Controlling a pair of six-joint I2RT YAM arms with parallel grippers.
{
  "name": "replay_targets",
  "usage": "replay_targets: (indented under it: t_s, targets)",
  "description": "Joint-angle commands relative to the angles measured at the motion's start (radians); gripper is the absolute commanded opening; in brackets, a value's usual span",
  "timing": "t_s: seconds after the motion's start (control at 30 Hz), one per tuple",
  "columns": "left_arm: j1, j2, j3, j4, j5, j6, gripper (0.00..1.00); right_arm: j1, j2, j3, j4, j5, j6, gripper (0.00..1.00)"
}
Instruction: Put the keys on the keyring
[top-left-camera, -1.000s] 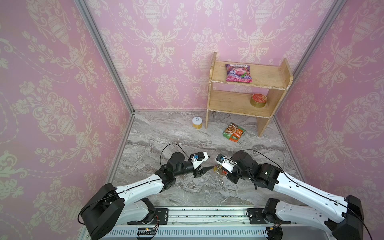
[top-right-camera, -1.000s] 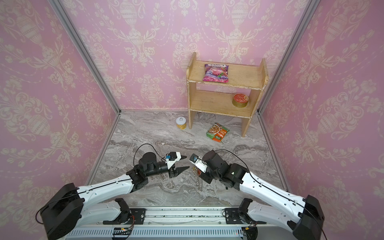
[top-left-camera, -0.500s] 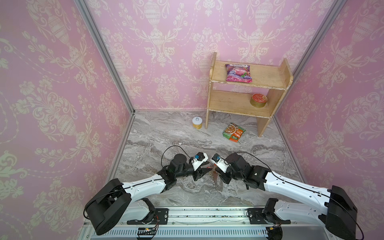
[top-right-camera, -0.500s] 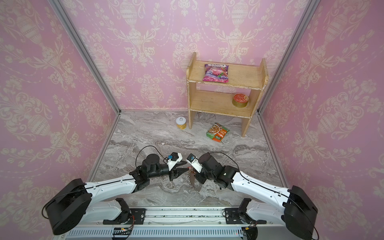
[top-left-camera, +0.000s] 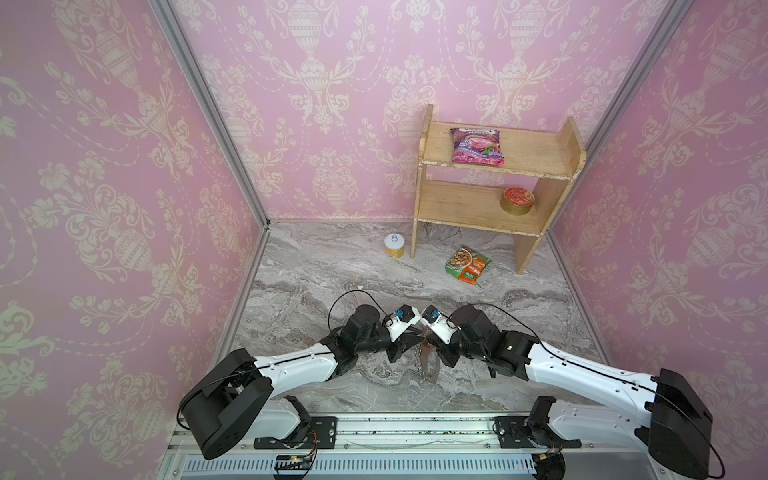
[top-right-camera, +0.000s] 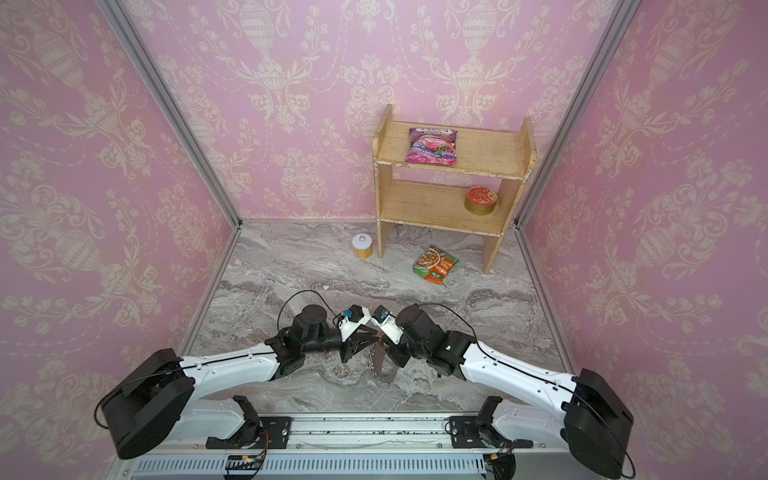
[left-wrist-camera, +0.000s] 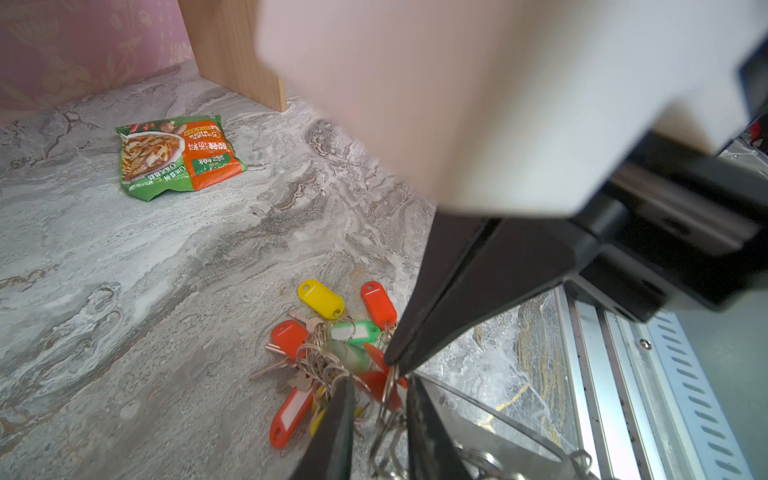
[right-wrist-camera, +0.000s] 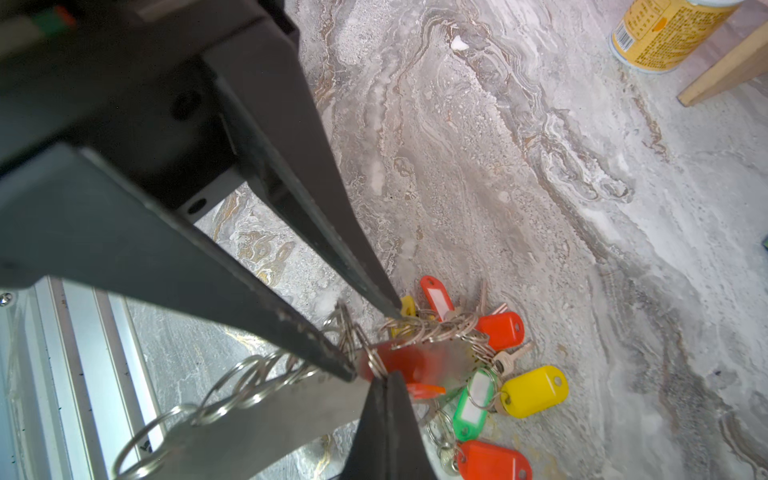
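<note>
The right gripper (right-wrist-camera: 381, 380) is pressed together, pinching a silver ring of the keyring (right-wrist-camera: 257, 419), whose chain and grey-brown band hang at lower centre in both top views. The left gripper (left-wrist-camera: 378, 386) straddles that ring, its fingers narrowly apart. The keys (left-wrist-camera: 332, 328), tagged red, yellow and green, lie heaped on the marble floor (left-wrist-camera: 124, 270) just beside the fingertips.

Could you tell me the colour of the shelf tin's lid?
Red lid, clearest in a top view.
</note>
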Motion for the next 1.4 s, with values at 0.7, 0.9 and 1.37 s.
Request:
replay_targets:
  t_s: [0.7, 0.9, 1.37]
  targets:
    - [-0.009, 0.043, -0.037, 0.147, -0.006, -0.018, 0.28, -0.006, -0.030, -0.020, 0.060, -0.067, 0.001, 0.00]
    - [-0.002, 0.067, -0.075, 0.266, -0.002, -0.066, 0.32, -0.008, -0.046, -0.030, 0.069, -0.080, 0.006, 0.00]
    - [-0.002, 0.084, -0.086, 0.258, 0.065, -0.050, 0.13, -0.019, -0.061, -0.031, 0.072, -0.088, 0.004, 0.00]
